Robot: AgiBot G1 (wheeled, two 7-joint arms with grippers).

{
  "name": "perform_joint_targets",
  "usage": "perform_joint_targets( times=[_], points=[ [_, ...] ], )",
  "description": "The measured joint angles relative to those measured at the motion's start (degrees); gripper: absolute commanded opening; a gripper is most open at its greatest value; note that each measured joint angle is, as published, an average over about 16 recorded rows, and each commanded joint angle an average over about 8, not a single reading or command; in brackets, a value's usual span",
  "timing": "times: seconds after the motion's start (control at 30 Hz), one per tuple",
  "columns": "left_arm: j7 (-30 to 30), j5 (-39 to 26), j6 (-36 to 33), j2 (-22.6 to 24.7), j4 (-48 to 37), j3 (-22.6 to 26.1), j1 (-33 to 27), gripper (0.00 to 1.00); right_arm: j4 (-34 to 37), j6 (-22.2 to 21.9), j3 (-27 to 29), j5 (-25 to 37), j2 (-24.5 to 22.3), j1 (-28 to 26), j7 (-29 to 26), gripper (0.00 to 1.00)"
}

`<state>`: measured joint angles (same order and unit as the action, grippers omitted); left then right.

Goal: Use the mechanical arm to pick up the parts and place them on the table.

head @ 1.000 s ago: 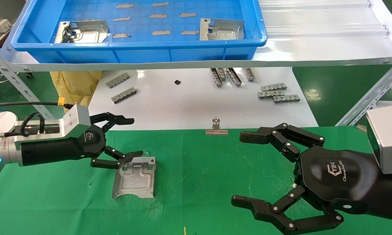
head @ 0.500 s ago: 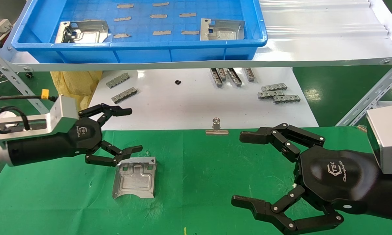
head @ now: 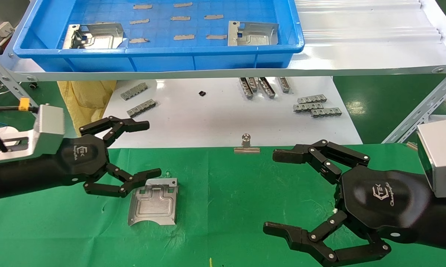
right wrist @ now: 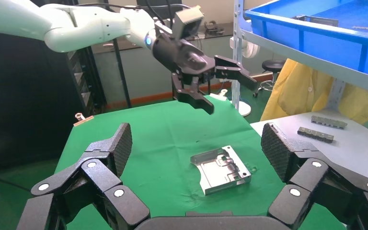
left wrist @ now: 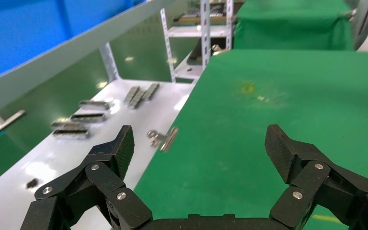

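Up on the shelf I see the blue tray [head: 163, 61] holding two silvery parts [head: 93, 36] among small grey strips, while a third grooved plate [head: 153, 202] lies flat on the green counter [head: 226, 193], just beside my left jaws [head: 148, 148], spread wide and empty, with my right jaws [head: 275, 193] spread nearby.

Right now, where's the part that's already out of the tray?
In the head view the part lies flat on the table, left of centre, just below the open left gripper and well apart from the right gripper.
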<state>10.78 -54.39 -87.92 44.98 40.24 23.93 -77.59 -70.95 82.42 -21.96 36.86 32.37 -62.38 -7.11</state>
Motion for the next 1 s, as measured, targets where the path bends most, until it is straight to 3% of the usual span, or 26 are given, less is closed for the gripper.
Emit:
perform_joint_targets(
  times=[0.73,1.0],
  points=[
    [-18.0,10.5,1.9,-8.4,28.0,-6.6,13.4,1.0,0.0,0.0,0.0,0.0,0.0,0.0,0.0,1.0],
    [-21.3,12.5,2.2,-9.9,33.4,-7.9,16.0,1.0,0.0,0.0,0.0,0.0,0.0,0.0,0.0,1.0]
  ],
)
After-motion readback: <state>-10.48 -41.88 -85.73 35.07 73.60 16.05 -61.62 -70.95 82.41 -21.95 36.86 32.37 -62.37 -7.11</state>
